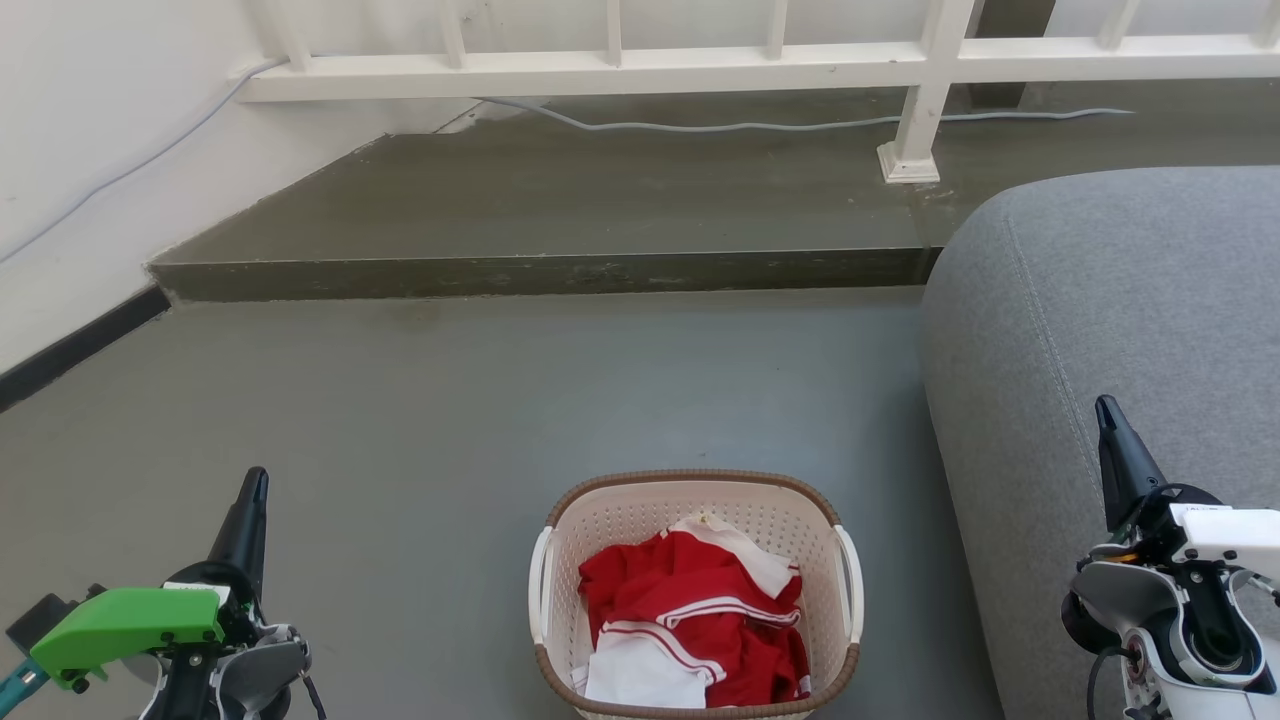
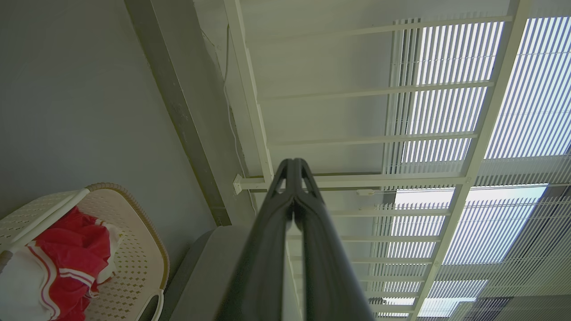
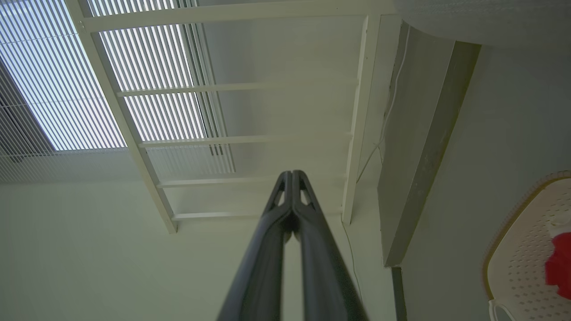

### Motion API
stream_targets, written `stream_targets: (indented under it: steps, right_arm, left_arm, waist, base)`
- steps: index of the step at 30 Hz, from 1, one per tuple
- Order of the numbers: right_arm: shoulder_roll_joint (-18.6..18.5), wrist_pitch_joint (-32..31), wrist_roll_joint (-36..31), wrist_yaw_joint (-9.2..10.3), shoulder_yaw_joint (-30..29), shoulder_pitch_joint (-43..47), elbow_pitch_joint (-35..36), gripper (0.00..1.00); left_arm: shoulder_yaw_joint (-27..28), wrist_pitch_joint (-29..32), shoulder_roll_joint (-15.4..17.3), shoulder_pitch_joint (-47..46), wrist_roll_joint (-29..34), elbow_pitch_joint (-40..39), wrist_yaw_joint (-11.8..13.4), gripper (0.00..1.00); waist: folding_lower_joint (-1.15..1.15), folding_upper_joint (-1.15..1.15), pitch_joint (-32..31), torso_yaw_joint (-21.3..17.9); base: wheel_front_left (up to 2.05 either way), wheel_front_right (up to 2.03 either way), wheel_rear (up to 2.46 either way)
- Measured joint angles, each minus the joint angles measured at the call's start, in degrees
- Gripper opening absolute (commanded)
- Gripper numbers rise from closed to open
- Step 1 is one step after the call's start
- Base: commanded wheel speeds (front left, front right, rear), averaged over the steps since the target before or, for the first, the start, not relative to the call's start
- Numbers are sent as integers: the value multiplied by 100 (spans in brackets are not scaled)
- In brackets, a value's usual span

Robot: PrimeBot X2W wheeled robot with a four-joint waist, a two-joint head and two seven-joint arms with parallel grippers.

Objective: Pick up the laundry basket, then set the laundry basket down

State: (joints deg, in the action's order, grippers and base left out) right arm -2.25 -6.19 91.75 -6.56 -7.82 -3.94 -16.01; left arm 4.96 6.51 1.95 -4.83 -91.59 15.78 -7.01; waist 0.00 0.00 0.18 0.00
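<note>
The laundry basket stands on the grey floor at the bottom centre of the head view. It is cream-white and perforated, with a brown woven rim and white side handles, and it holds red and white clothes. My left gripper is at the lower left, well apart from the basket, fingers shut with nothing held. My right gripper is at the lower right over the sofa edge, also shut and empty. The left wrist view has the basket at its lower left, beside the shut gripper. In the right wrist view the basket sits lower right of the shut gripper.
A grey sofa fills the right side, close to the basket's right handle. A raised concrete step crosses the floor ahead, with a white railing and a cable on it. A white wall runs along the left.
</note>
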Motion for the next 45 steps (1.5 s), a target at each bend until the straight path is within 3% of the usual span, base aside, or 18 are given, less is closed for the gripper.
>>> stream_targets:
  steps: [45]
  right_arm:
    - [0,0,0,0,1,0,1,0]
  left_arm:
    - [-1,0,0,0,0,-1,0,0]
  waist:
    - [0,0,0,0]
  base:
    - [0,0,0]
